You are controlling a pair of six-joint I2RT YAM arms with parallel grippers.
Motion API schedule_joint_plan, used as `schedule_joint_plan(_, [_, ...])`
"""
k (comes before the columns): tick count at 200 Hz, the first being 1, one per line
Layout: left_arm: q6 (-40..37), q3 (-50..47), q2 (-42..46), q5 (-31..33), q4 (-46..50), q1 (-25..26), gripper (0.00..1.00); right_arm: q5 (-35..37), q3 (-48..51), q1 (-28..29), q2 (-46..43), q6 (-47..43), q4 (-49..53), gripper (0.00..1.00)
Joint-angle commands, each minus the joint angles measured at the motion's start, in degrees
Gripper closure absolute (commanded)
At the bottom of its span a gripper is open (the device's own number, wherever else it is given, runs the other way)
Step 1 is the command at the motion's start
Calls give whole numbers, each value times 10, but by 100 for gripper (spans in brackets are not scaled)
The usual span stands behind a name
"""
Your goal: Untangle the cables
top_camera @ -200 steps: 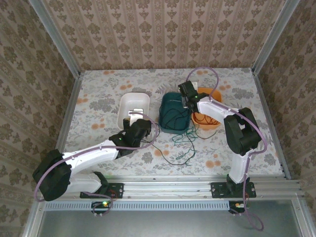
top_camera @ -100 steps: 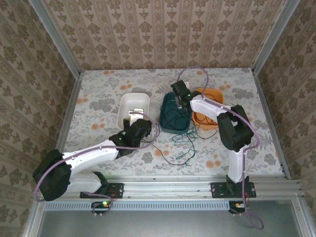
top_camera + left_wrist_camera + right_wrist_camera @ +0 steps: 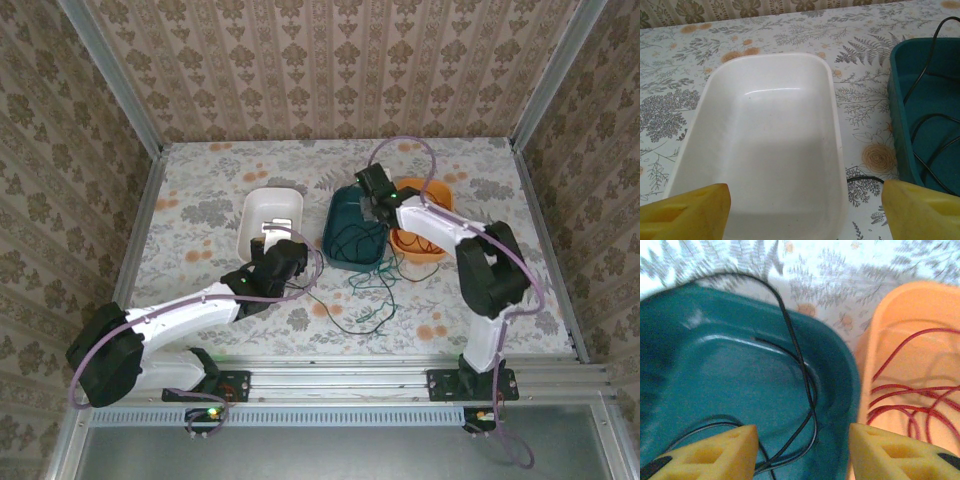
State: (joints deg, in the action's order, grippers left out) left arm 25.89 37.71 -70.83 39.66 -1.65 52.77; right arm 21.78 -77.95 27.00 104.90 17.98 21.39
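The black cable lies looped inside the teal tray, and part of it trails out onto the table. Directly above it my right gripper hangs open at the tray's right end, holding nothing. The red cable is coiled in the orange tray. A thin green cable lies loose on the table in front of the teal tray. My left gripper is open over the near end of the bare white tray, with nothing in it.
The three trays stand in a row at mid table: white, teal, orange. Patterned walls and metal frame rails close in the table on three sides. The floral tablecloth is open at the far left and near right.
My right gripper has opened and let the black cable go into the teal tray, after swinging left and then slightly back right. The left arm has not moved.
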Motion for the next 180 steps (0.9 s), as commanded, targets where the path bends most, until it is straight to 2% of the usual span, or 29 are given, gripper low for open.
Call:
schedule_joint_plan(1, [-12,18,-1,5,10,-2,20,3,22,-1,-66,20,-25,47])
schedule_joint_plan(24, [-18,19,-2,-3,16,0,20,-2,58,-1,-115,32,-38,47])
schedule_joint_plan(55, [-28,23,-1,-41,41,1,20,-71,88,-1,-146,25,-52,47])
schedule_joint_plan(84, [-34,39,16,-98,129,10,20,-86,104,12,-165,32,-36,47])
schedule_joint_plan(121, [-6,19,76,-208,251,50,20,-80,162,14,-210,30,-36,47])
schedule_joint_plan(157, [26,-24,114,-356,227,48,14,-74,206,14,-237,39,-35,47])
schedule_joint_plan(180, [31,-36,104,-440,188,26,12,-72,223,14,-247,46,-39,47])
